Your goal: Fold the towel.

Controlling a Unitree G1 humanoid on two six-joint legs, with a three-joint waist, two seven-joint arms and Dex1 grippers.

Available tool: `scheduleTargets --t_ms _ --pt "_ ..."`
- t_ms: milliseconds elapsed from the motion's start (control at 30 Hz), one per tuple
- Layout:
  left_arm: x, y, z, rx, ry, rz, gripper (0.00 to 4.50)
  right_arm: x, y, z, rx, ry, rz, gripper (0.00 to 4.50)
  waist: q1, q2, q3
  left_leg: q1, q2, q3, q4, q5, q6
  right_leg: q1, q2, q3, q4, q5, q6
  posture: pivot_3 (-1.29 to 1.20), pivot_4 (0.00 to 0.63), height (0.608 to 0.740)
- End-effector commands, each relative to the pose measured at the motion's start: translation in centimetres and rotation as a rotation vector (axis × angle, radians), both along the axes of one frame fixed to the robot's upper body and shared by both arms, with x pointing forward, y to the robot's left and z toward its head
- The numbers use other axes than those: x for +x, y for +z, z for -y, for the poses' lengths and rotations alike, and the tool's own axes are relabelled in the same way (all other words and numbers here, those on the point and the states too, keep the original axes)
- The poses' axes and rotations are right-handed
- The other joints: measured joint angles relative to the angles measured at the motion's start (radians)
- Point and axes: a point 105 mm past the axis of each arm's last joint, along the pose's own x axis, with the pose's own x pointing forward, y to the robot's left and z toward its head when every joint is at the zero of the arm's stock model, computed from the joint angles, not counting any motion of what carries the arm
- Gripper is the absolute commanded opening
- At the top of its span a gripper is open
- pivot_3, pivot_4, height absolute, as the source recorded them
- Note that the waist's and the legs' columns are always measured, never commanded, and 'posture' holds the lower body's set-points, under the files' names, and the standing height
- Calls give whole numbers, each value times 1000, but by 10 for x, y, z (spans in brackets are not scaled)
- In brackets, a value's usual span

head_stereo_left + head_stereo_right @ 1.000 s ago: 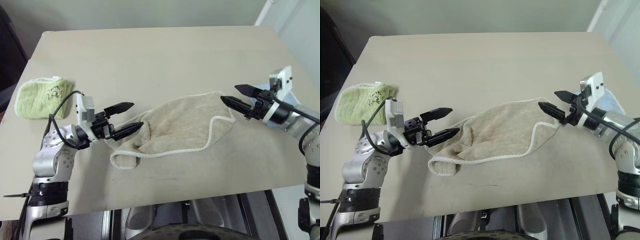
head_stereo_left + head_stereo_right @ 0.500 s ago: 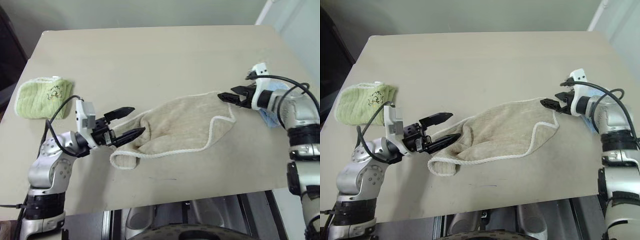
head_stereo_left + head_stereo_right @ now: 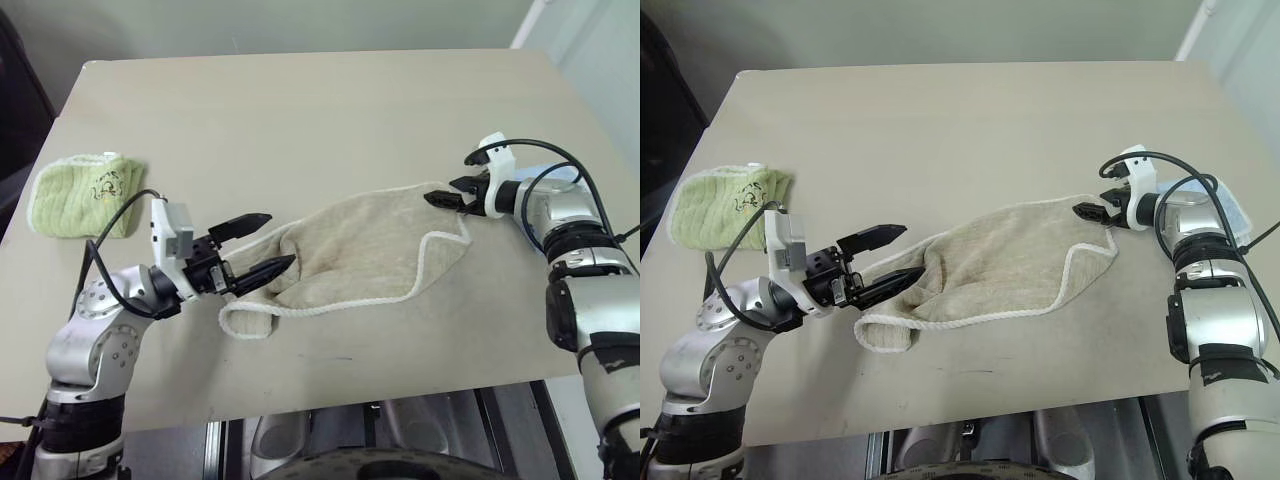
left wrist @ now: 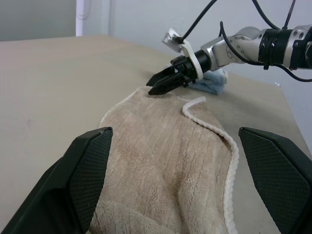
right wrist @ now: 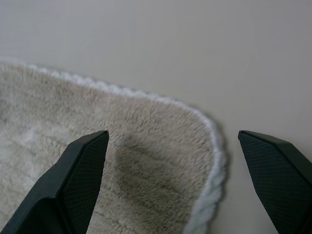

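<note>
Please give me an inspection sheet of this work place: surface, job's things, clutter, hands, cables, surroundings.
Surface: beige table, mostly bare.
Job's things: tan towel lies rumpled, not yet folded.
Clutter: green cloth near the left edge; blue cloth behind the right hand.
Hands: left hand open at the towel's left end; right hand open at its far right corner; neither grips.
Cables: black cable on left arm; black cable looped on right arm.
Surroundings: pale wall.
</note>
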Motion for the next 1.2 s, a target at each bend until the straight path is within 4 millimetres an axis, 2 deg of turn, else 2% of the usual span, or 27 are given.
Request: scheduleTargets --t_ms 33,367,467,700,1033,1100,1200 --pt "-5 11 0 3 0 43 4493 2 8 -3 7 23 23 4500 0 0 0 0 0 0 0 0 0 0 0 0 0 0 0 0 150 703" --pt "-8 7 -3 9 15 39 4493 -1 8 -10 18 86 5 4500 -4 0 0 0 1 0 0 0 0 0 0 0 1 0 -1 0 150 703" --pt "-7 10 -5 -13 25 47 4500 0 9 -8 33 68 5 3869 -5 0 0 0 1 0 0 0 0 0 0 0 1 0 -1 0 150 703" --pt "-6 9 -8 3 25 51 4500 0 14 -7 41 75 23 1459 -5 0 0 0 1 0 0 0 -1 0 0 0 1 0 -1 0 150 703" --pt "-3 7 -7 7 17 59 4500 3 29 -2 49 70 76 1459 -5 0 0 0 1 0 0 0 -1 -1 0 0 2 0 -1 0 150 703" --pt "-3 5 -7 10 16 59 4500 3 33 -3 27 94 122 1459 -4 0 0 0 1 0 0 0 -1 -1 0 0 2 0 -2 0 150 703" --pt "-4 5 -6 7 16 59 4500 -3 31 -6 23 158 93 1459 -4 0 0 0 1 0 0 0 -1 -1 0 0 2 0 -2 0 150 703"
